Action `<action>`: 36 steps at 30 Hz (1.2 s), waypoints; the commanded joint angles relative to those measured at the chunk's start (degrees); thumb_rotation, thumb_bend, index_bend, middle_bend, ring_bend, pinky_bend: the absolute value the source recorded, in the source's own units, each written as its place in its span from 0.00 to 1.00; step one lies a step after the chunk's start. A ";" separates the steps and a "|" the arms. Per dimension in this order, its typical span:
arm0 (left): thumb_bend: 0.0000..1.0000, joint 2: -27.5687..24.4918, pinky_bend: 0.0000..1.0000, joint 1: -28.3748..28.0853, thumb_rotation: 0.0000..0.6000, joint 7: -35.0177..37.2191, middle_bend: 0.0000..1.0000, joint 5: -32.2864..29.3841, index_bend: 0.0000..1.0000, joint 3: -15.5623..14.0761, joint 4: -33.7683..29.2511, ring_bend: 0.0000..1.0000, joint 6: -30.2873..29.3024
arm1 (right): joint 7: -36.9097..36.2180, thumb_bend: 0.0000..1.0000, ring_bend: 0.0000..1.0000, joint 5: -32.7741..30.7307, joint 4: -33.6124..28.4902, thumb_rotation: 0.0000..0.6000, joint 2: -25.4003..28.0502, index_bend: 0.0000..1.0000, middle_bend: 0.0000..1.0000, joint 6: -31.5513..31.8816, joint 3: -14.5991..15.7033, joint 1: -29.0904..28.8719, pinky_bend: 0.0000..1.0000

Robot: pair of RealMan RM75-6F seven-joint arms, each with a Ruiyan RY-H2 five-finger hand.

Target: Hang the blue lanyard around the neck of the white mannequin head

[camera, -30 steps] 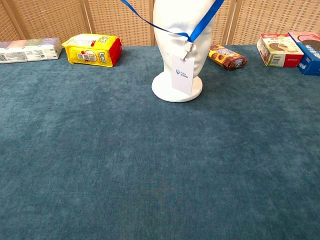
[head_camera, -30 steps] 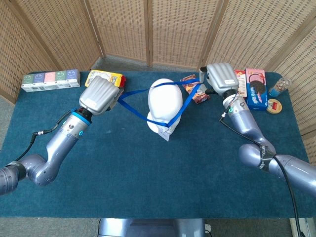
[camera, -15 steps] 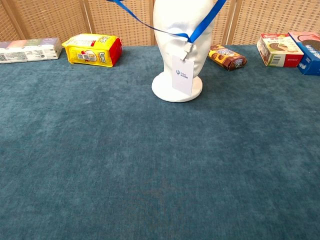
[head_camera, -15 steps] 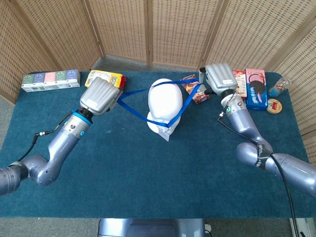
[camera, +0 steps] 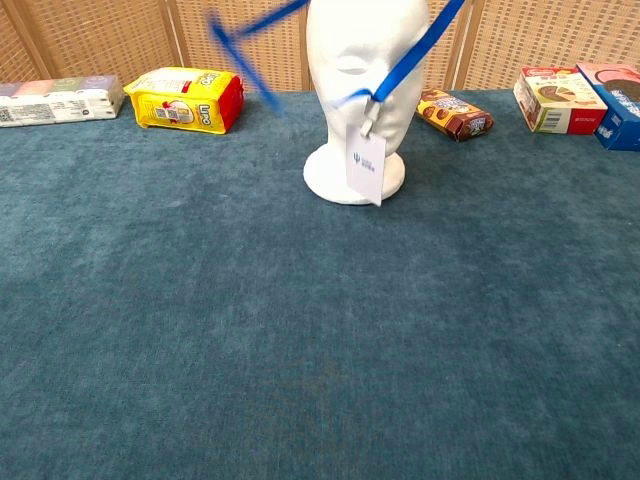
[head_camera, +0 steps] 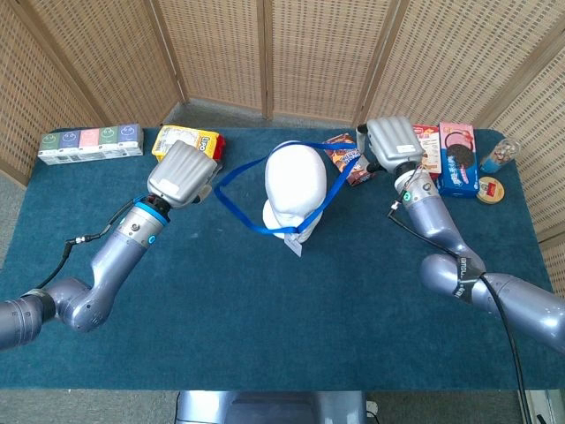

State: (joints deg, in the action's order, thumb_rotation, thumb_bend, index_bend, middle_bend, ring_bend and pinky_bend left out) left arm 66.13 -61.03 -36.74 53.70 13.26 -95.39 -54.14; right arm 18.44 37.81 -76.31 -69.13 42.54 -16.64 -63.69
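Both hands stay raised beside the white mannequin head [head_camera: 296, 187], the blue lanyard [head_camera: 237, 203] now slack on the left. The right hand [head_camera: 395, 141] holds its strap; whether the left hand [head_camera: 181, 172] grips it I cannot tell, its fingers hidden. The badge [camera: 366, 166] dangles in front, motion-blurred.

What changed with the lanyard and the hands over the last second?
The blue lanyard has gone slack on the left: it no longer runs taut to the left hand, which seems to have let go, and that side now droops beside the white mannequin head. The badge has swung and tilted. The right hand stays raised with the strap leading up to it. The snack packs have not moved.
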 commanded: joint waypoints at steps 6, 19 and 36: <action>0.18 0.18 0.91 -0.54 1.00 -1.28 1.00 -1.61 0.62 -0.35 -0.36 1.00 -0.15 | 0.20 0.30 1.00 -0.11 -0.06 1.00 -0.02 0.61 1.00 0.26 0.11 0.08 1.00; 0.14 -1.26 0.90 1.75 0.97 1.13 1.00 -0.46 0.53 -0.69 -2.02 0.98 -3.06 | -2.87 0.29 1.00 0.72 -3.77 1.00 2.61 0.60 1.00 3.73 -1.82 2.65 1.00; 0.13 -8.25 0.57 16.39 0.44 13.96 0.69 5.73 0.49 -3.93 -13.07 0.60 -14.05 | -8.83 0.30 0.82 12.82 -22.71 1.00 12.47 0.54 0.72 15.47 -0.68 15.08 0.87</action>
State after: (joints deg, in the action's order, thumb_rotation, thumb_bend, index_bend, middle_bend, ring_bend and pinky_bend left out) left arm 59.59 -47.26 -24.72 57.98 10.70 -106.13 -66.20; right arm 10.73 47.57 -95.85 -58.54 55.23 -18.26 -51.37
